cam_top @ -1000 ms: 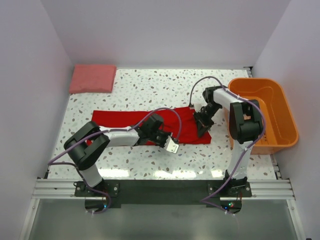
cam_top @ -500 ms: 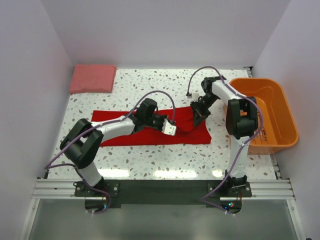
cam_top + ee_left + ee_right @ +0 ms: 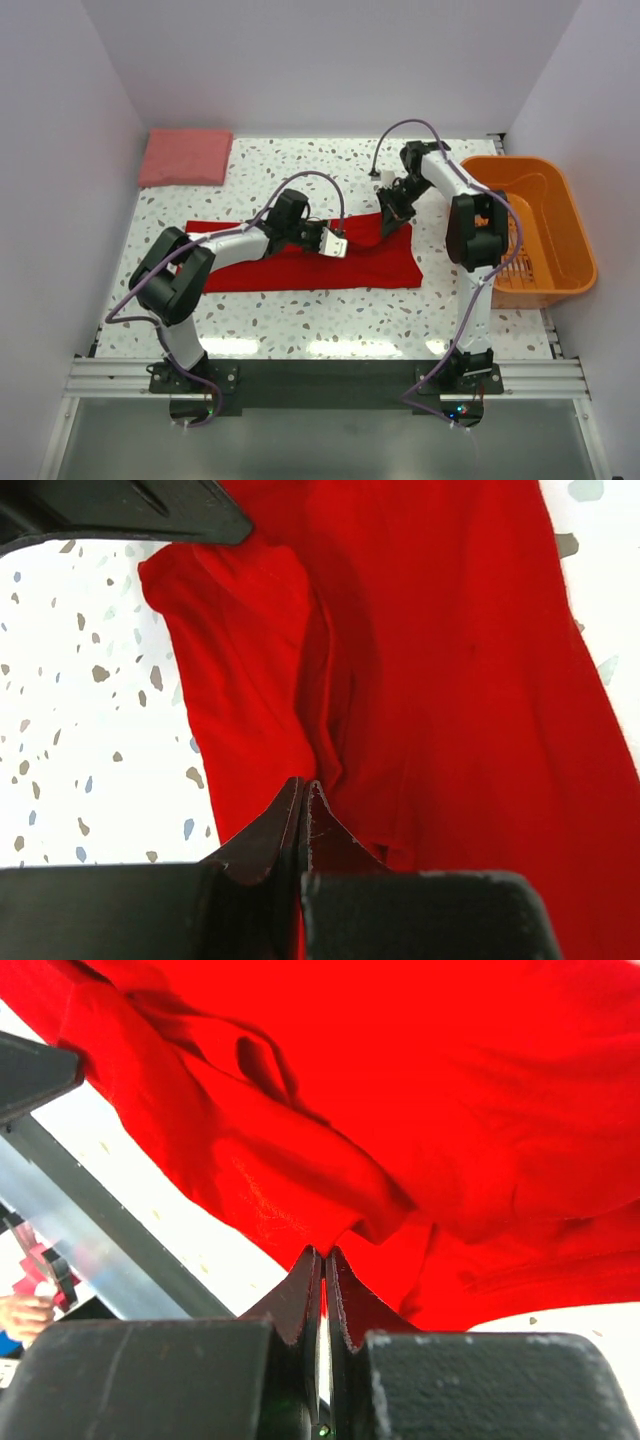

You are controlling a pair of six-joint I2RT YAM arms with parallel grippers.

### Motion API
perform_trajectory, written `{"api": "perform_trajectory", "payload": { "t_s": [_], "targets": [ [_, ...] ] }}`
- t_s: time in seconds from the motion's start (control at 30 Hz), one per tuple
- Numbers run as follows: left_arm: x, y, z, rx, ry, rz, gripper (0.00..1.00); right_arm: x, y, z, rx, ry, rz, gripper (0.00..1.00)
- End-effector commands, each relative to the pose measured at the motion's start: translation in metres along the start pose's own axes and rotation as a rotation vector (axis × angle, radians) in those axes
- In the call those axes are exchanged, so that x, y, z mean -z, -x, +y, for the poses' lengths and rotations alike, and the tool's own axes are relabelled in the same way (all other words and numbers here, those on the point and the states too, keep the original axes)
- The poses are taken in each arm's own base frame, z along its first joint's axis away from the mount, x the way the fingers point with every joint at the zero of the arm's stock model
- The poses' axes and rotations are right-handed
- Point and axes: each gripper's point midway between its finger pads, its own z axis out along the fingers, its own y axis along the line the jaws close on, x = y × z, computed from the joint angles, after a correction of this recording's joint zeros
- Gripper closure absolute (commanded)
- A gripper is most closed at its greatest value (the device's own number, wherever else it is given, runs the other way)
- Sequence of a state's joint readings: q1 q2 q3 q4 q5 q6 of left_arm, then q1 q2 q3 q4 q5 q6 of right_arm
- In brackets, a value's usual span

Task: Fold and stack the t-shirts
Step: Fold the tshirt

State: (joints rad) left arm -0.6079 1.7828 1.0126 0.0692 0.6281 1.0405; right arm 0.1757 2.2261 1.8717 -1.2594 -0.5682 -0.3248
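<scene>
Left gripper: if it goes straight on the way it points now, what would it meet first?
Probably the red t-shirt: the left gripper is shut on a fold of it, and more cloth lies ahead.

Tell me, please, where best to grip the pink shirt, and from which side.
The pink shirt lies folded flat in the far left corner, walls near its far and left edges. Probably pinch its near right corner, coming from the middle of the table. The left gripper and right gripper are both shut on the red shirt.

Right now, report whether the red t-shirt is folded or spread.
Partly folded: red t-shirt lies as a narrow band; left gripper and right gripper pinch bunched cloth.
</scene>
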Motion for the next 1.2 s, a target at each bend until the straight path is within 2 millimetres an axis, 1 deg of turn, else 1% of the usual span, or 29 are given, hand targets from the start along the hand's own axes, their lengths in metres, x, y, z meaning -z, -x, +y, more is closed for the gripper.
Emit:
{"api": "perform_trajectory", "payload": {
  "t_s": [0.0,0.1,0.13,0.17,0.2,0.3,0.4,0.43,0.47,0.5,0.53,0.57,0.6,0.63,0.67,0.7,0.73,0.77,0.8,0.83,0.87,0.9,0.93,0.97,1.0,1.03,1.07,1.13,1.17],
  "targets": [
    [0.000,0.005,0.025,-0.060,0.057,-0.032,1.00,0.000,0.002,0.002,-0.021,0.017,0.000,1.00],
    [0.003,0.003,0.024,-0.075,0.054,-0.033,1.00,-0.001,-0.006,0.002,-0.032,0.018,0.016,1.00],
    [0.004,0.001,0.020,-0.076,0.041,-0.031,1.00,-0.002,-0.009,0.003,-0.031,0.016,0.022,1.00],
    [0.007,0.001,0.019,-0.092,0.035,-0.038,1.00,-0.001,-0.016,0.004,-0.031,0.015,0.032,1.00],
    [0.011,0.004,0.018,-0.104,0.033,-0.044,1.00,-0.001,-0.020,0.005,-0.034,0.016,0.039,1.00],
    [0.015,0.009,0.004,-0.119,-0.015,-0.066,1.00,-0.001,-0.032,0.007,-0.038,0.007,0.050,1.00],
    [0.014,0.006,-0.019,-0.078,-0.101,-0.072,0.99,-0.005,-0.038,0.004,-0.051,-0.015,0.051,1.00],
    [0.015,0.005,-0.021,-0.071,-0.109,-0.068,0.95,-0.006,-0.036,0.003,-0.050,-0.024,0.042,1.00],
    [0.015,0.006,-0.021,-0.063,-0.118,-0.070,0.91,-0.005,-0.035,0.000,-0.049,-0.039,0.037,0.96],
    [0.015,0.006,-0.023,-0.051,-0.128,-0.069,0.80,-0.004,-0.032,0.000,-0.043,-0.054,0.030,0.91],
    [0.018,0.006,-0.027,-0.031,-0.147,-0.061,0.76,-0.001,-0.031,-0.004,-0.038,-0.081,0.026,0.86],
    [0.021,0.008,-0.028,-0.014,-0.151,-0.061,0.71,0.004,-0.026,-0.005,-0.027,-0.100,0.010,0.73],
    [0.028,0.013,-0.023,-0.004,-0.136,-0.063,0.64,0.008,-0.025,-0.006,-0.019,-0.115,0.005,0.66],
    [0.033,0.015,-0.022,0.028,-0.127,-0.063,0.61,0.016,-0.025,-0.003,0.007,-0.133,-0.004,0.61],
    [0.043,0.013,-0.016,0.085,-0.108,-0.064,0.59,0.023,-0.025,-0.004,0.022,-0.156,-0.010,0.59],
    [0.054,0.017,-0.010,0.105,-0.091,-0.063,0.57,0.028,-0.025,-0.002,0.038,-0.167,-0.017,0.59],
    [0.063,0.014,-0.013,0.164,-0.103,-0.045,0.57,0.034,-0.026,0.000,0.059,-0.176,-0.024,0.59],
    [0.075,0.008,-0.004,0.222,-0.075,-0.020,0.57,0.044,-0.025,0.009,0.083,-0.178,-0.056,0.61],
    [0.085,0.008,-0.003,0.251,-0.066,-0.003,0.58,0.046,-0.025,0.014,0.105,-0.181,-0.065,0.62],
    [0.099,-0.002,-0.011,0.325,-0.081,0.035,0.59,0.046,-0.025,0.019,0.138,-0.184,-0.067,0.64],
    [0.108,-0.004,-0.014,0.365,-0.077,0.061,0.60,0.043,-0.029,0.029,0.182,-0.200,-0.051,0.67],
    [0.115,-0.010,-0.022,0.407,-0.087,0.092,0.61,0.038,-0.032,0.035,0.212,-0.207,-0.033,0.68],
    [0.126,-0.021,-0.036,0.486,-0.104,0.136,0.62,0.033,-0.032,0.038,0.247,-0.221,-0.023,0.69],
    [0.134,-0.028,-0.044,0.533,-0.102,0.169,0.64,0.021,-0.039,0.048,0.287,-0.224,0.013,0.72],
    [0.141,-0.034,-0.055,0.588,-0.117,0.204,0.65,0.015,-0.041,0.048,0.304,-0.242,0.032,0.74],
    [0.151,-0.047,-0.063,0.647,-0.106,0.238,0.66,0.009,-0.040,0.049,0.313,-0.253,0.035,0.75],
    [0.157,-0.055,-0.069,0.686,-0.100,0.273,0.66,-0.002,-0.044,0.052,0.325,-0.255,0.060,0.76],
    [0.170,-0.071,-0.077,0.759,-0.073,0.315,0.67,-0.011,-0.040,0.049,0.334,-0.284,0.063,0.76],
    [0.172,-0.074,-0.078,0.788,-0.058,0.317,0.67,-0.018,-0.041,0.047,0.337,-0.293,0.073,0.76]
  ]
}}
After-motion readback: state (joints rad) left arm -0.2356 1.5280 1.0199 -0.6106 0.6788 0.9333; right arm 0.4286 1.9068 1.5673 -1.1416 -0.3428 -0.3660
